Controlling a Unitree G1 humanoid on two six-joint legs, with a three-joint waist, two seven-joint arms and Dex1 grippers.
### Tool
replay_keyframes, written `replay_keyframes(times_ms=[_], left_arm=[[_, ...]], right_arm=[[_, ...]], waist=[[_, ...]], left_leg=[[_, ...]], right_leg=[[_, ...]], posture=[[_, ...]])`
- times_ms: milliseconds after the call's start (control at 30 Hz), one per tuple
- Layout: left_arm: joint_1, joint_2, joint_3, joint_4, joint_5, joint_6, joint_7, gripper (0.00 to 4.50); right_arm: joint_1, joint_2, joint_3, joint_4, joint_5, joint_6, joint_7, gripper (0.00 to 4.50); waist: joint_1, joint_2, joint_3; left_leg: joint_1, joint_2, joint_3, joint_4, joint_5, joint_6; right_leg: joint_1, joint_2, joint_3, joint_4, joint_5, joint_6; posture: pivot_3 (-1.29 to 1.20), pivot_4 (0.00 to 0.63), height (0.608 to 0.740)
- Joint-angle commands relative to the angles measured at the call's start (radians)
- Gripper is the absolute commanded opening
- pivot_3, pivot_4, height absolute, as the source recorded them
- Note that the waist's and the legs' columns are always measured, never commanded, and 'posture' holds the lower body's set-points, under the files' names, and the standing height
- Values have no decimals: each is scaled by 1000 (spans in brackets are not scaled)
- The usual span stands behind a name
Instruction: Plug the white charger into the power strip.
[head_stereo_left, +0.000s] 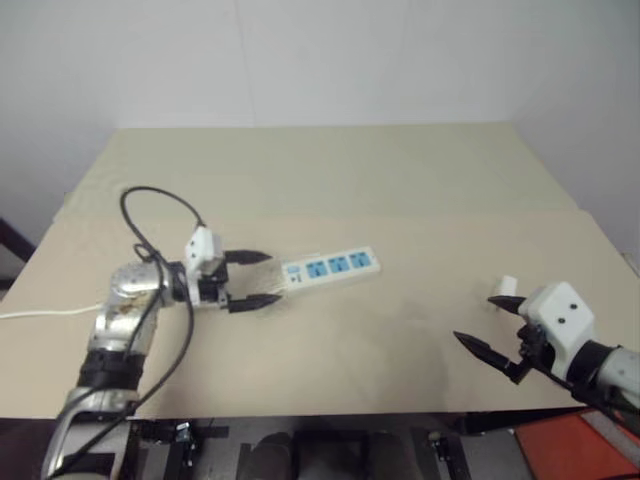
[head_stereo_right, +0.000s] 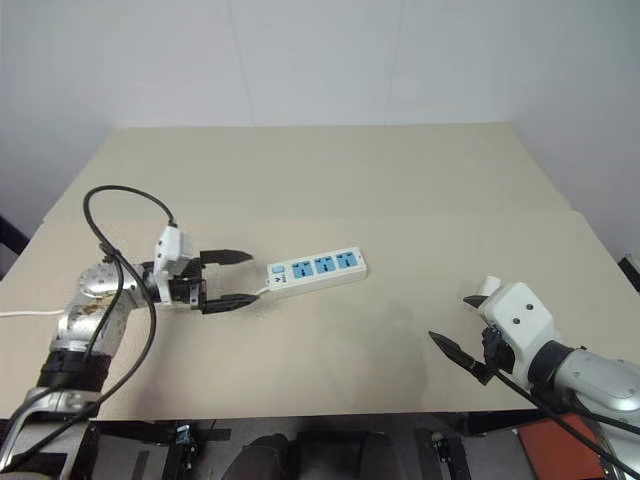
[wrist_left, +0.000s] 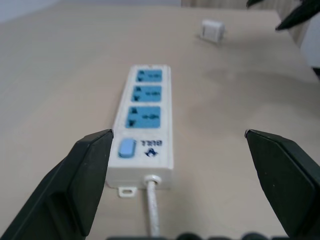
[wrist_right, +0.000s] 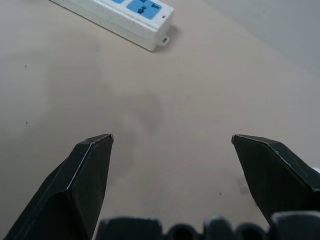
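While you are looking down over the beige tabletop (head_stereo_left: 330, 190), the long white rectangular power strip (head_stereo_right: 316, 269) with three blue sockets is lying flat near the middle of it, slightly left of centre, angled so its right end is sitting a little farther away than its left. Its small blue switch (wrist_left: 127, 148) is sitting at the left end, and a thin white cord (wrist_left: 153, 212) is leaving that same end.

Your left gripper (head_stereo_left: 254, 279) is pointing to the right, roughly level, with its two black fingers standing wide apart and holding nothing. The fingertips are sitting just beside the strip's switch end, one on the far side and one on the near side, and not touching it as far as you can tell. In the left wrist view the strip is running straight away between the fingers (wrist_left: 85, 175).

The small white boxy charger (head_stereo_left: 507, 286) is resting on the table at the right, well apart from the strip, with none of the sockets occupied. It is sitting just beside the far fingertip of your right gripper (head_stereo_left: 483, 322).

Your right gripper is hovering near the right front edge of the table, pointing left and slightly down, fingers (wrist_right: 87, 175) spread wide and empty. The right wrist view is catching the strip's right end (wrist_right: 150, 30) beyond the fingertips.

A black cable (head_stereo_left: 150, 215) is looping up over your left arm.
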Motion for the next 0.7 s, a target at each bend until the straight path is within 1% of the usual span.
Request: replay_keyframes(times_ms=[33,133,233,267,300,367,533,633,700], left_arm=[[-57,-77,77,142,-71,-125,-27,4455],[-108,-97,66,295,-41,-207,-100,4455],[-151,-111,55,408,-21,-255,-149,4455],[-163,-115,53,441,-16,-267,-163,4455],[-164,-130,64,476,-3,-353,-149,4455],[-198,-143,62,568,11,-371,-179,4455],[-270,-181,69,711,15,-420,-241,4455],[-289,-206,99,779,12,-491,-242,4455],[-304,-222,117,820,28,-532,-214,4455]], right_arm=[[-9,-9,-20,-27,-2,-15,0,4500],[-20,-20,-18,-23,-3,-13,4,4500],[-22,-27,-22,-22,-3,-11,7,4500],[-23,-29,-21,-21,-2,-11,7,4500],[-23,-30,-21,-20,-1,-10,8,4500],[-27,-30,-25,-19,2,-10,8,4500],[-35,-27,-23,-27,3,-3,-2,4500],[-30,-27,-34,-39,9,3,-2,4500],[-22,-29,-51,-47,17,8,4,4500]], waist=[[2,0,0],[2,0,0],[-2,0,0],[-3,0,0],[-3,0,0],[-2,0,0],[-1,-1,0],[0,-1,0],[0,-1,1]], left_leg=[[0,0,0,0,0,0],[0,-1,0,0,0,0],[0,-1,0,0,0,0],[0,-1,0,0,0,0],[0,-1,0,0,0,0],[0,-1,0,0,0,0],[0,-2,0,0,0,0],[-1,-3,0,0,0,0],[-1,-3,0,0,0,0]], right_leg=[[0,0,0,0,0,0],[0,0,0,0,0,0],[0,0,0,0,0,0],[0,0,0,0,0,0],[0,0,0,0,0,0],[0,0,0,0,0,0],[0,0,-1,0,0,0],[0,0,-1,0,0,0],[0,0,-1,0,0,0]], posture=[[0,150,740],[0,150,740],[0,150,740],[0,150,740],[0,150,740],[0,150,740],[0,150,740],[0,150,740],[0,150,740]])
